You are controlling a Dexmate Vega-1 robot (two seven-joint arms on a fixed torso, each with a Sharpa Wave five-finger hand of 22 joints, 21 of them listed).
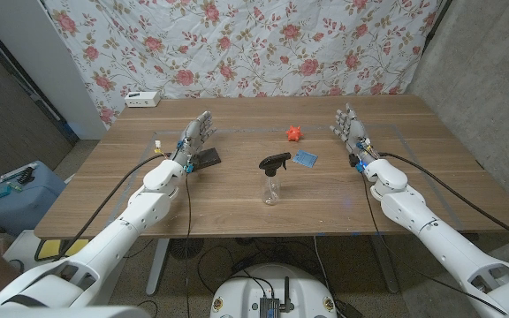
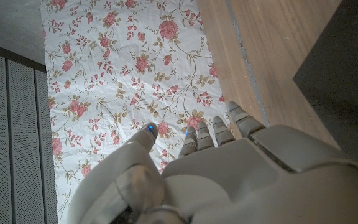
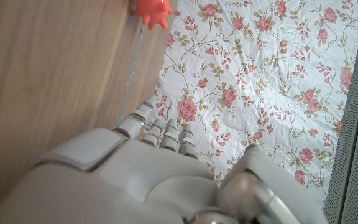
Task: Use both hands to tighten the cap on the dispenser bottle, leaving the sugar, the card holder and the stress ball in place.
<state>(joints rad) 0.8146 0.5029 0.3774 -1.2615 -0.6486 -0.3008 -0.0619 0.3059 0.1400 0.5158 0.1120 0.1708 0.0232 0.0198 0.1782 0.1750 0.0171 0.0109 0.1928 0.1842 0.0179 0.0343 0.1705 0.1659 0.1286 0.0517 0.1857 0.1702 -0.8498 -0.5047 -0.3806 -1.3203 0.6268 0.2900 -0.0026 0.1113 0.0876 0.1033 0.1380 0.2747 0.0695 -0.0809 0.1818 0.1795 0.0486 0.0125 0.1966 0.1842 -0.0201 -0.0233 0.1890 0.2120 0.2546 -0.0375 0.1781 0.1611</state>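
The left hand (image 1: 197,137) stands at the worktop's (image 1: 237,203) left with its fingers (image 1: 203,124) spread, holding nothing. The dispenser bottle (image 1: 273,179) stands upright, long axis vertical, inward of both sets of fingers and nearer the robot, roughly midway between them. The right hand (image 1: 352,132) mirrors it, fingers apart and empty, so neither hand looks clearly nearer

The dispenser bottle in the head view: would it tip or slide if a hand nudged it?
The dispenser bottle stands upright, narrow and clear, seemingly near empty, so probably light. Its black trigger cap juts sideways up top, so a high push would likely tip it; a low one might slide it on the smooth table.
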